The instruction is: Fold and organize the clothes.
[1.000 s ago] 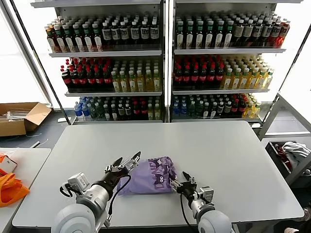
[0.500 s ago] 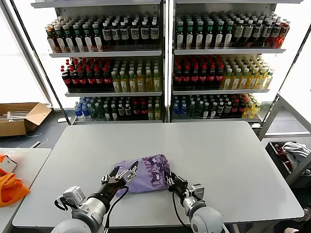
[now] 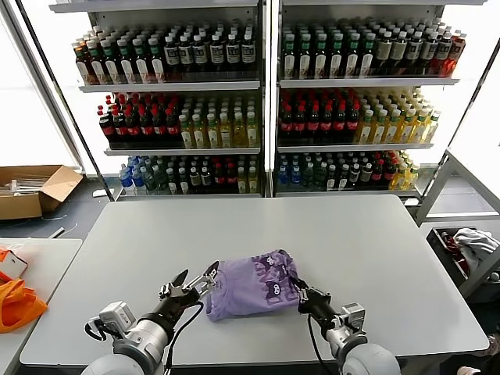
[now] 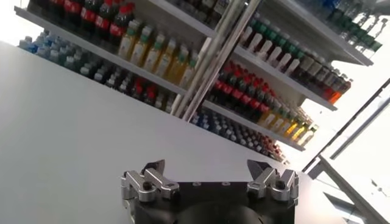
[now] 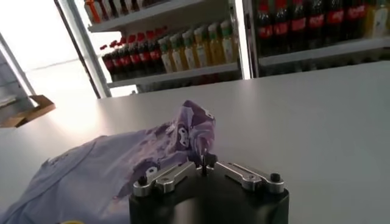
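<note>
The lavender T-shirt (image 3: 251, 283), bunched near the table's (image 3: 375, 258) front edge, is pinched by the closed right gripper (image 3: 301, 294), apparently for folding, while the left gripper (image 3: 190, 286) waits beside it, spread wide, empty.

A: Background, quick. What fills the top of the head view?
B: Two tall white metal shelving units (image 3: 266, 86) packed with rows of bottled drinks (image 3: 312, 117), red, yellow, green and dark.
A: Centre?
B: Wide pale grey rectangular table (image 3: 328, 242).
A: Left edge?
B: Open brown cardboard box (image 3: 31, 187) on the floor, second pale table (image 3: 39, 266), orange fabric item (image 3: 17, 303) lower left.
A: Right?
B: Grey-white cloth bundle (image 3: 474, 244) in a bin. Bright daylight behind the shelves.
</note>
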`<action>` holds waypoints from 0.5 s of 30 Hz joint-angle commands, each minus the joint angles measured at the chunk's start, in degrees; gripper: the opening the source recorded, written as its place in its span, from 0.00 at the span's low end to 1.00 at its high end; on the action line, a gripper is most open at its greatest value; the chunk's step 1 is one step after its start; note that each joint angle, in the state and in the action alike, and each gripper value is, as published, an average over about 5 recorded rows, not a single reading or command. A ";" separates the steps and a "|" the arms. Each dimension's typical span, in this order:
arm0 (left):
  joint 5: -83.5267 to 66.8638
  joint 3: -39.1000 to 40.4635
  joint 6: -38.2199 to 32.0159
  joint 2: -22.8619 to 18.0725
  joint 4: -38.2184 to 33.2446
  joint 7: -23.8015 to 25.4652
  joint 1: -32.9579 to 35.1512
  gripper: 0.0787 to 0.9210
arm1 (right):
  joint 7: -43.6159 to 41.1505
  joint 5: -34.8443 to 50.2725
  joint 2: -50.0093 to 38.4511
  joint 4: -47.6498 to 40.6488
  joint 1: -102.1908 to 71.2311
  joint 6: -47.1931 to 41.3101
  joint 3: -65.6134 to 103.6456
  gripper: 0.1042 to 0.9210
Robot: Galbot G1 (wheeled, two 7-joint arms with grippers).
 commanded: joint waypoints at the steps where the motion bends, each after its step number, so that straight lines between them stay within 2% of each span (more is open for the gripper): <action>1: 0.76 -0.08 0.01 -1.13 -0.08 0.57 0.14 0.88 | -0.33 -0.10 -4.26 6.43 -7.33 -2.75 7.52 0.01; 7: 0.44 0.06 0.13 -0.90 -0.33 0.89 -0.15 0.88 | 0.39 -6.52 -2.34 9.59 -8.18 -3.68 7.35 0.05; 15: 0.43 -0.27 0.05 -0.55 -0.68 1.16 0.16 0.88 | 0.31 -7.64 -1.79 12.13 -8.13 0.03 10.38 0.32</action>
